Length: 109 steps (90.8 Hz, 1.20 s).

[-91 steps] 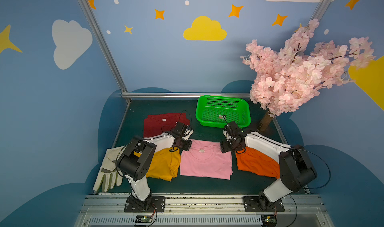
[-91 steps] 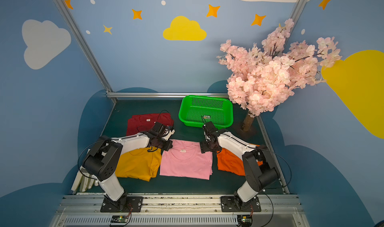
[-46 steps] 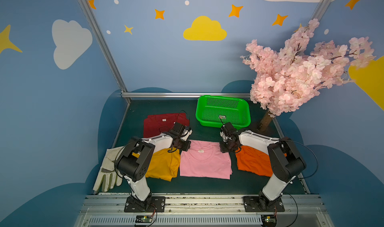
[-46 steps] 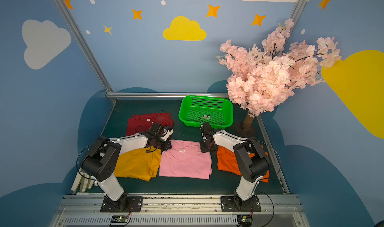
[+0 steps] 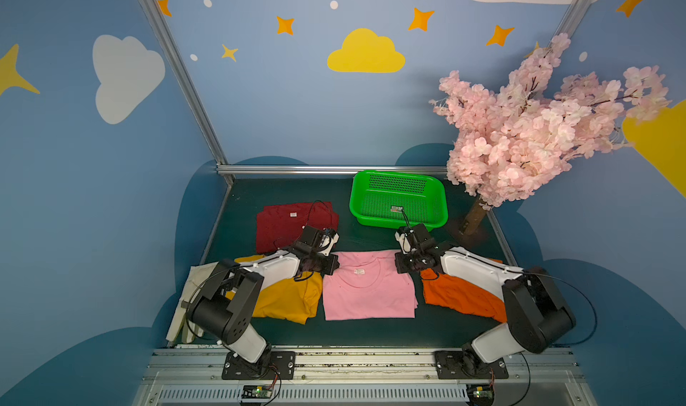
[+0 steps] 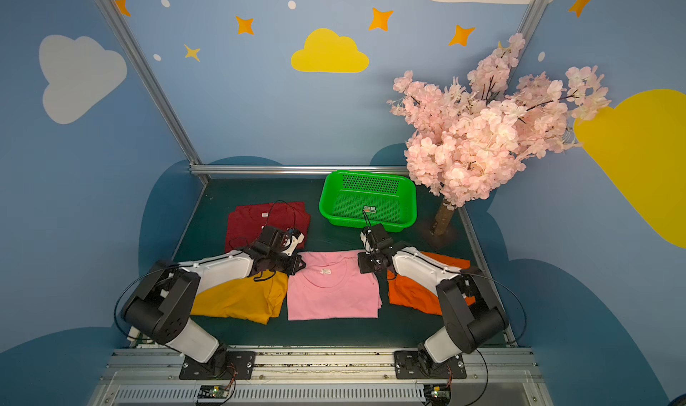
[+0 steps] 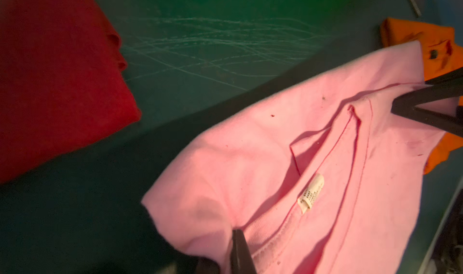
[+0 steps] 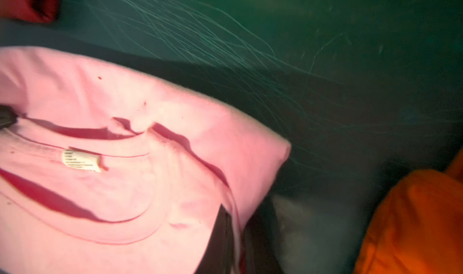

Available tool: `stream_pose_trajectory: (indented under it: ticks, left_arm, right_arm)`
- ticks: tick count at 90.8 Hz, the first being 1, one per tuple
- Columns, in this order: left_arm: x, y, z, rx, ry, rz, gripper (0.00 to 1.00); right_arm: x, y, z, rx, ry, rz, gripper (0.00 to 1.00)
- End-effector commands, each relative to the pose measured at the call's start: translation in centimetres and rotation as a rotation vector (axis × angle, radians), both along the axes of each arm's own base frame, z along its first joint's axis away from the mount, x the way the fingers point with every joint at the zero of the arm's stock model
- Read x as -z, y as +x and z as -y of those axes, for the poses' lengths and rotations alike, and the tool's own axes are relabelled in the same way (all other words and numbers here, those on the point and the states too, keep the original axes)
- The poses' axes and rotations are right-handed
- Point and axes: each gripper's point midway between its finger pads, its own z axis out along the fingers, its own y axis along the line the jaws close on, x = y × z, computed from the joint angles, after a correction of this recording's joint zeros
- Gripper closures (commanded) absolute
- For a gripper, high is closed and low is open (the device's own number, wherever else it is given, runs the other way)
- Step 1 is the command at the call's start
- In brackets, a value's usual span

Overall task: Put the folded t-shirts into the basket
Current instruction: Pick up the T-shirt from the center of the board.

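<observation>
The pink t-shirt lies folded mid-table between the mustard yellow t-shirt and the orange t-shirt. The dark red t-shirt lies behind them. My left gripper is shut on the pink shirt's far left corner. At the far right corner my right gripper pinches the cloth between its shut fingers. The green basket stands at the back, just beyond the right gripper, with no shirt in it.
A whitish glove lies at the left edge beside the yellow shirt. The pink blossom tree overhangs the back right, with its trunk next to the basket. A small label lies on the basket floor.
The right gripper has shut onto the pink shirt's far right corner, and the right arm has shifted a little. The left gripper has kept its hold on the other corner.
</observation>
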Motion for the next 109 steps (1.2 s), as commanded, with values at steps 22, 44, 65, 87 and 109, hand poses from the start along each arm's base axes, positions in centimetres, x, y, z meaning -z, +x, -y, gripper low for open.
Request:
stream_pose_trajectory:
  ticks: [22, 44, 65, 87, 109]
  left_arm:
    - [-12.4, 0.9, 1.1, -0.079, -0.223, 0.294, 0.98]
    - [-21.1, 3.9, 2.4, -0.112, -0.241, 0.493, 0.98]
    - [-25.7, 9.3, 5.3, -0.130, -0.248, 0.611, 0.98]
    - [-27.3, 15.7, 9.0, -0.120, -0.269, 0.687, 0.98]
    - [-26.6, 20.0, 12.2, -0.076, -0.248, 0.669, 0.98]
  right_arm:
    - [-11.6, 1.7, 0.8, 0.017, 0.072, 0.329, 1.00]
    - [-18.5, 4.0, 3.7, 0.141, -0.011, 0.558, 1.00]
    - [-22.7, 7.9, 5.8, 0.238, -0.179, 0.769, 1.00]
    - [-24.4, 13.6, 6.7, 0.304, -0.416, 0.850, 1.00]
    - [-23.2, 18.5, 7.5, 0.314, -0.503, 0.823, 1.00]
